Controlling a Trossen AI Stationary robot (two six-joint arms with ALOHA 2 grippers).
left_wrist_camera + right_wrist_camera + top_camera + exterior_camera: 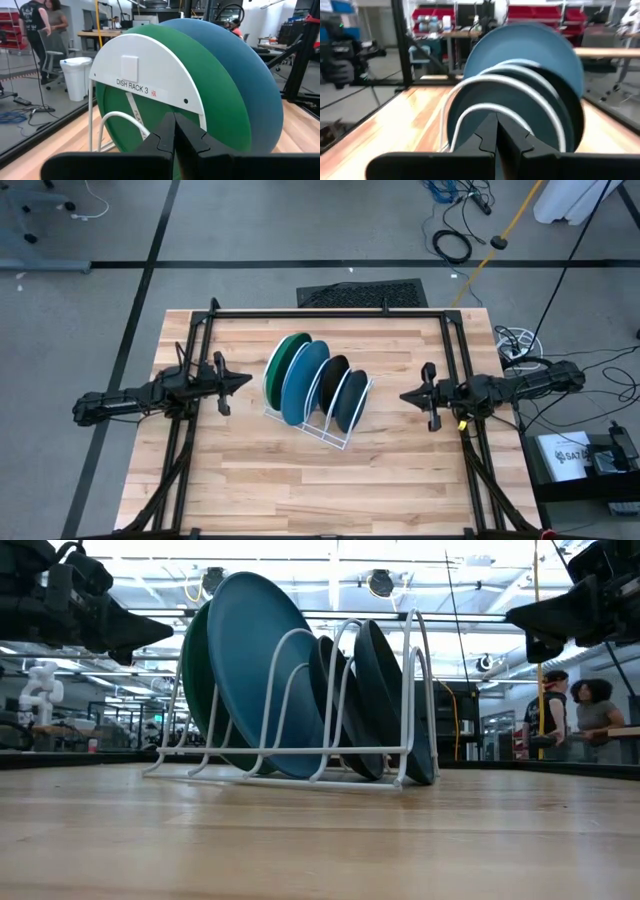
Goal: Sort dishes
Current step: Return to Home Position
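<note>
Flat round plastic plates upright in white wire rack (327,438): green plate (284,351), blue plate (304,382), black plate (333,372), dark teal plate (351,401). Left gripper (246,380) and right gripper (403,394) closed, empty, flanking the rack.

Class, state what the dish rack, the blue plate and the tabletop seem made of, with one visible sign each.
Dish rack: probably metal wire coated glossy white, judging by thin bent loops. Blue plate: likely plastic, matte, with even colour and soft sheen. Tabletop: wood, pale joined strips showing grain.
</note>
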